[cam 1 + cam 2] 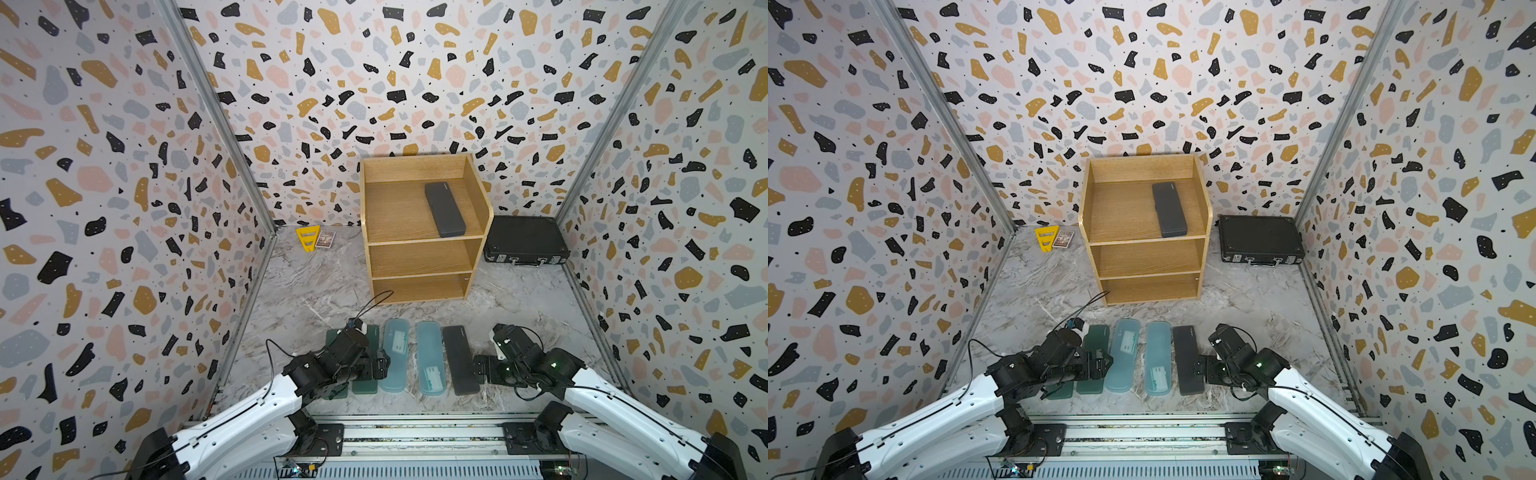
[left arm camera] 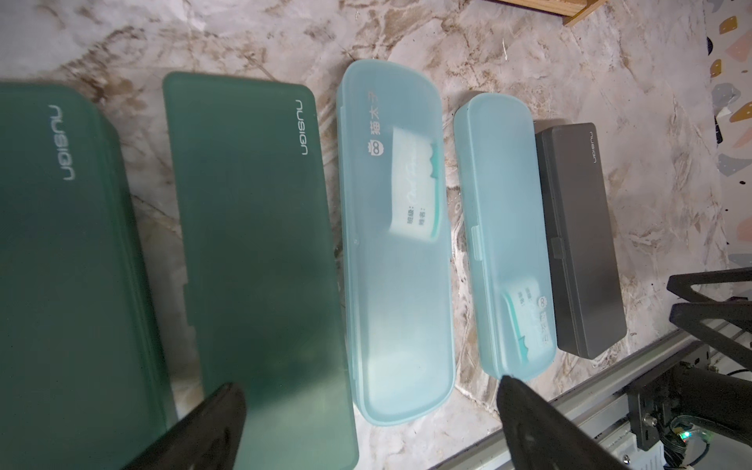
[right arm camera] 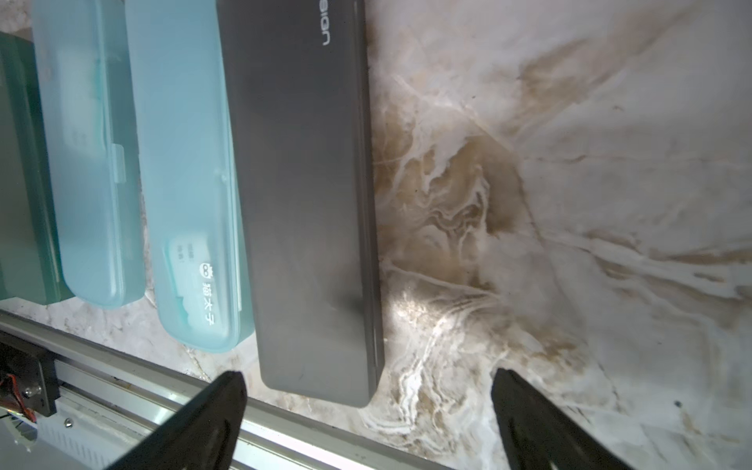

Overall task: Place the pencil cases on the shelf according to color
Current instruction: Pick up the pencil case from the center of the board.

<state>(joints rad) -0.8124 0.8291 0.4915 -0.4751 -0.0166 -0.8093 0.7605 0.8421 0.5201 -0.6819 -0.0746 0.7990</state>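
Note:
The wooden shelf (image 1: 415, 257) (image 1: 1142, 257) stands at the back, and one dark grey pencil case (image 1: 444, 210) (image 1: 1169, 210) lies on its top tier. Five cases lie side by side at the table's front: two green (image 2: 53, 264) (image 2: 260, 264), two light blue (image 2: 396, 244) (image 2: 504, 228) and one dark grey (image 1: 460, 359) (image 3: 309, 203). My left gripper (image 1: 382, 365) (image 2: 368, 384) hovers open over the green and blue cases and holds nothing. To the right of the dark grey case, my right gripper (image 1: 482, 370) (image 3: 368, 373) is open and empty at that case's near end.
A black briefcase (image 1: 525, 239) lies to the right of the shelf. A yellow triangular piece (image 1: 307, 237) and a small card box (image 1: 325, 240) sit at the back left. An aluminium rail (image 1: 415, 419) runs along the front edge. Patterned walls enclose three sides.

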